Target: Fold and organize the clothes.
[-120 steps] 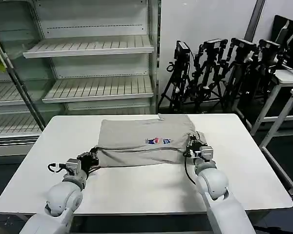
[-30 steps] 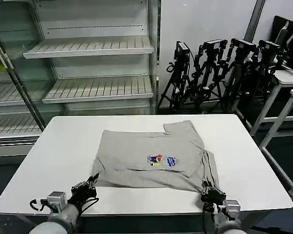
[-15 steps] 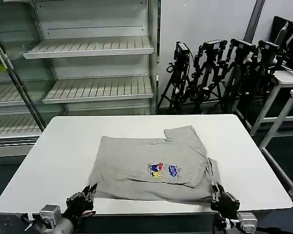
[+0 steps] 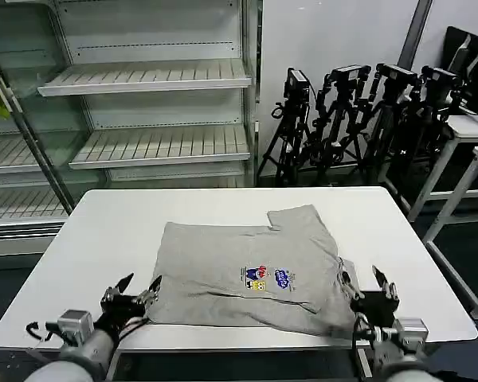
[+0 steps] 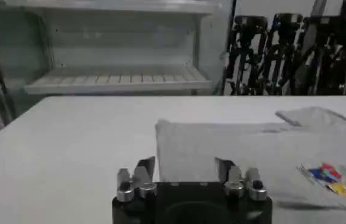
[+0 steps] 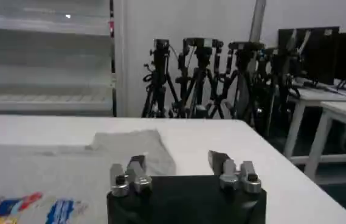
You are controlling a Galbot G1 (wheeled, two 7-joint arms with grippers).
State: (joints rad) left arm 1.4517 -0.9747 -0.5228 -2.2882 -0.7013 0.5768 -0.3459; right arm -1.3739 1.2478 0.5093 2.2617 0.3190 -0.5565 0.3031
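The white surface [image 4: 103, 231] carries the grey shirt [image 4: 247, 267], which lies flat and partly folded at its middle, about where it lay half a second ago; its near edge has stayed close to the near rim. Four seconds ago the shirt sat farther back as a narrower band, with both grippers at its near corners. Since then the cloth has been drawn toward the near rim and spread wider, and a sleeve flap now points to the far right.

The left gripper [image 4: 131, 293] has risen from below the near edge and now sits at the shirt's near left corner, jaws spread wide and holding nothing. In the left wrist view the left gripper [image 5: 185, 176] faces the cloth's left edge, the shirt [image 5: 252, 152] stretching away beyond its jaws. The right gripper [image 4: 377, 298] stands just off the shirt's near right corner, jaws likewise apart and empty. In the right wrist view the right gripper [image 6: 182, 167] looks over the shirt [image 6: 51, 176] toward the sleeve flap.

Bare surface shows to the left, right and far side of the shirt. The colourful print [image 4: 268, 278] faces up, right of centre.
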